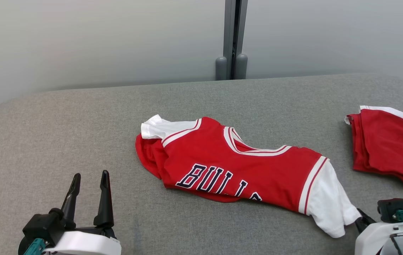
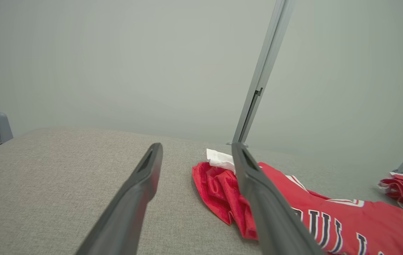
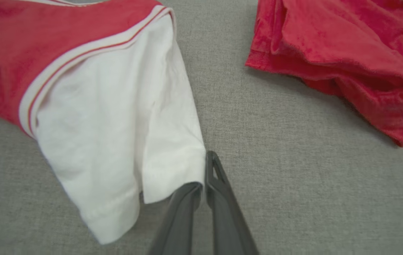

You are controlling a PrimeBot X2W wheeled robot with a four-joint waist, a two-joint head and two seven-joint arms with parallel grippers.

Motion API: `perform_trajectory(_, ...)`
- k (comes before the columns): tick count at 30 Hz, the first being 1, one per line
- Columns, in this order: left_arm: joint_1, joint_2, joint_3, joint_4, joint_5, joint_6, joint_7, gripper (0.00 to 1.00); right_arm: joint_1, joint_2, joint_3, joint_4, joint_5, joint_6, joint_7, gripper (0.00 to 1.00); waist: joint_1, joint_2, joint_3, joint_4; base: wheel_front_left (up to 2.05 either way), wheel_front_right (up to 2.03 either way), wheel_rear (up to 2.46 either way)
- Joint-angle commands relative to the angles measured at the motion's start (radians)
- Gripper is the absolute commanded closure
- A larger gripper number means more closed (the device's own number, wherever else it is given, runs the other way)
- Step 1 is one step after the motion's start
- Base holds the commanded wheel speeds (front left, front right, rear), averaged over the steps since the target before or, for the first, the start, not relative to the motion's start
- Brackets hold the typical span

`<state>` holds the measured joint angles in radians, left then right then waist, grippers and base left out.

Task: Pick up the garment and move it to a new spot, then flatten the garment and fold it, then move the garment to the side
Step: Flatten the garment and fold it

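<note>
garment point(image 1: 229, 166), a red jersey, lies mid-way on the grey padded surface point(image 1: 80, 124), long axis running from my left to my right. my right pincer point(image 3: 203, 173) is clamped on its near white sleeve hem, while my left pincer point(image 1: 89, 179) stands apart, well left of the far sleeve.

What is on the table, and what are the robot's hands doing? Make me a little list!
surface: grey table
garment: red jersey, crumpled, not yet flat
left gripper: open, empty, left of the jersey
right gripper: shut on the white sleeve hem
nearby: other red garment, at the right, apart
</note>
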<state>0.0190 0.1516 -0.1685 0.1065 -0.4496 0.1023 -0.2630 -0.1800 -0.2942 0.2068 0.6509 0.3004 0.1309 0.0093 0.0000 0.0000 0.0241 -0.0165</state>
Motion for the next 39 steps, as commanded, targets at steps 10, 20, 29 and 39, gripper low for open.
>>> perform_trajectory(10, 0.007, 0.016, -0.008, -0.004, -0.004, 0.0, 0.01, 0.0, 0.067, -0.018, -0.019, -0.164, 0.031, 0.0, 0.139, 0.0, 0.0, 0.0, -0.007, 0.015, 0.0, 0.0, 0.0)
perform_trajectory(20, 0.007, 0.018, -0.015, 0.0, -0.009, 0.001, 0.01, 0.0, 0.098, 0.033, -0.108, -0.401, -0.003, 0.0, 0.021, 0.0, 0.0, 0.0, -0.009, 0.024, 0.0, 0.0, 0.0)
perform_trajectory(29, -0.012, 0.021, -0.018, 0.001, -0.013, -0.003, 0.008, 0.0, 0.125, 0.108, -0.187, -0.456, -0.066, 0.0, -0.072, 0.0, 0.0, 0.0, 0.006, 0.026, 0.0, 0.0, 0.0)
perform_trajectory(39, -0.027, 0.021, -0.026, 0.009, -0.014, -0.005, 0.006, 0.0, 0.108, 0.139, -0.171, -0.444, -0.085, 0.0, -0.102, 0.0, 0.0, 0.0, 0.015, 0.028, 0.0, 0.0, 0.0)
